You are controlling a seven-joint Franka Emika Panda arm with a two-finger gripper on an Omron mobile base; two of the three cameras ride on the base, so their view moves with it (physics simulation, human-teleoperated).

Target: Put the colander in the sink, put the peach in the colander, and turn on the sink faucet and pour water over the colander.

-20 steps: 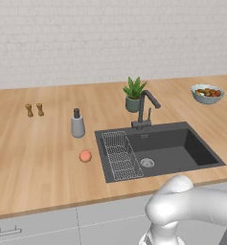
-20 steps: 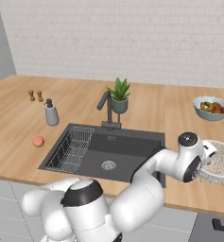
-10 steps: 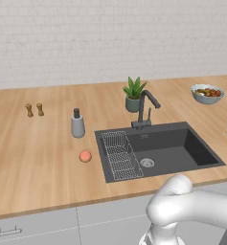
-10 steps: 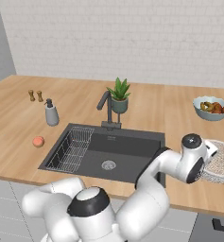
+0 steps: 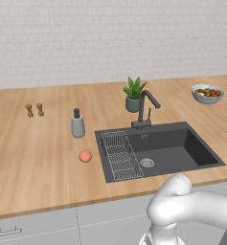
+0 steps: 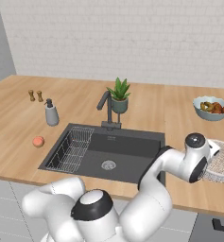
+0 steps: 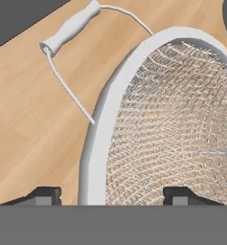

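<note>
- Over the last second the arm has swung further right in the right base view: its wrist, which stood beside the sink's [image 6: 132, 153] right edge, now sits against the colander [image 6: 221, 163] on the wooden surface [image 6: 184, 108].
- In the hand view, the tool [image 7: 112, 195] straddles the colander's white rim [image 7: 93, 158]: one dark tip [image 7: 44, 195] lies outside over the wood, the other [image 7: 182, 195] inside over the mesh. The jaws stand spread, gripping nothing yet.
- The colander's wire handle [image 7: 69, 28] points away from the tool, toward the dark sink edge at the top of the hand view.
- Nothing else has moved. The peach [image 5: 85, 156] lies on the surface left of the sink, just beside the wire rack [image 5: 120, 155], near the soap dispenser [image 5: 77, 124].
- The sink faucet [image 5: 146, 107] shows no water; the basin holds only the rack.
- My reading: the approach to the first step is nearly finished; a pinch on the rim looks set up, but no lift has begun, so all three parts of the task remain open.
</note>
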